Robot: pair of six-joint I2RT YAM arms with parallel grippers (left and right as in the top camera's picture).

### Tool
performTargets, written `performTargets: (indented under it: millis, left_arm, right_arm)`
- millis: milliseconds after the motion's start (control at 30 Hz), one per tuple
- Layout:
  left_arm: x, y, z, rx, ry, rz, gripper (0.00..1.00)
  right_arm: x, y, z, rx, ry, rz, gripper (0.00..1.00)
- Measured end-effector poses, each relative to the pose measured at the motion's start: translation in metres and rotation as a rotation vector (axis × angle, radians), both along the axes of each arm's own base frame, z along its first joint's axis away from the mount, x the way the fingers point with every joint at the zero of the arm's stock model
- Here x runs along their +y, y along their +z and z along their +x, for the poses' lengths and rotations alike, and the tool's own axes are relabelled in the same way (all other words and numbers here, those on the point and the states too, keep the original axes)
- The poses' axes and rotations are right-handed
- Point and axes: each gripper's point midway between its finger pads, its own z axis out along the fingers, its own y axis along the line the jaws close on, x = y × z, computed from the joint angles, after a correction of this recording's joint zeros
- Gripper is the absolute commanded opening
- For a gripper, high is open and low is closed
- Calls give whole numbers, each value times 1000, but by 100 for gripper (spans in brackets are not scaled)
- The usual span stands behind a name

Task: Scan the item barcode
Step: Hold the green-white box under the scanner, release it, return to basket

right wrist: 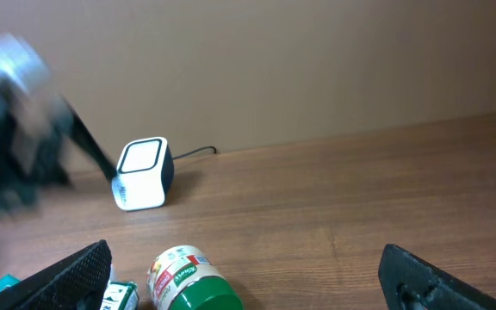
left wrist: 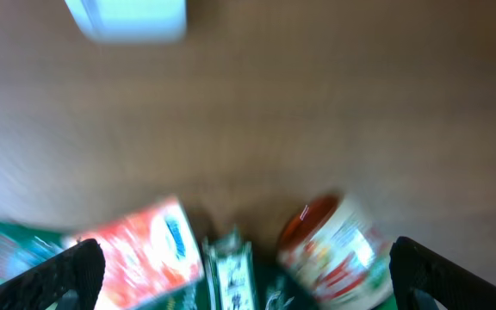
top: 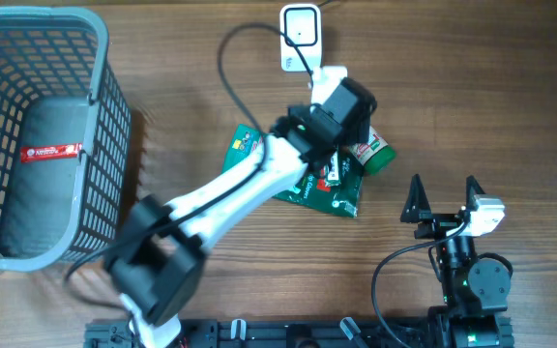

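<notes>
I see my left gripper [left wrist: 246, 257] wide open, holding nothing, above the can [top: 375, 153] and green packets [top: 335, 196] at table centre, six o'clock from the scanner [top: 300, 37]. At their four o'clock, my right gripper [top: 444, 184] gapes empty.

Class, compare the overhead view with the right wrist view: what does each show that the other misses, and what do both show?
Only overhead: the grey plastic mesh basket at the left of the wooden table, holding a small red packet. Only right wrist: the plain brown backdrop behind the table. Both: the small white cube-shaped scanner and the green-lidded tin.
</notes>
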Motion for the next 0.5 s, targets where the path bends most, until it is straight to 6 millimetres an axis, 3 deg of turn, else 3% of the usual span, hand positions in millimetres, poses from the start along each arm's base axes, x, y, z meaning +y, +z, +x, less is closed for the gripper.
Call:
performTargets:
  millis: [33, 67, 100, 167, 233, 267, 333, 433, 467, 500]
  left_arm:
    - [17, 46, 8, -104, 47, -16, 100]
    - [33, 80, 13, -177, 94, -31, 100]
    - [59, 120, 17, -272, 173, -39, 100]
    - [112, 178, 18, -406, 327, -40, 100]
    - [194, 225, 10, -526, 574, 24, 100]
    - [212, 232, 7, -544, 629, 42, 100]
    - [281, 236, -5, -545, 836, 129, 100]
    - [365, 217, -23, -474, 1112, 166, 100]
    - [406, 203, -36, -427, 1253, 139, 100]
    - [424, 198, -41, -408, 1319, 107, 100]
  right_arm:
    - [0, 0, 0, 0, 0, 0, 100]
    - [0, 0, 0, 0, 0, 0, 100]
    - [0, 0, 0, 0, 0, 0, 100]
    - [0, 0, 0, 0, 0, 0, 100]
    - [0, 0, 0, 0, 0, 0, 100]
    - [0, 0, 0, 0, 0, 0, 100]
    - [0, 0, 0, 0, 0, 0, 100]
    - [0, 0, 0, 0, 0, 0, 100]
    - [0, 0, 0, 0, 0, 0, 100]
    - [0, 0, 0, 0, 0, 0, 100]
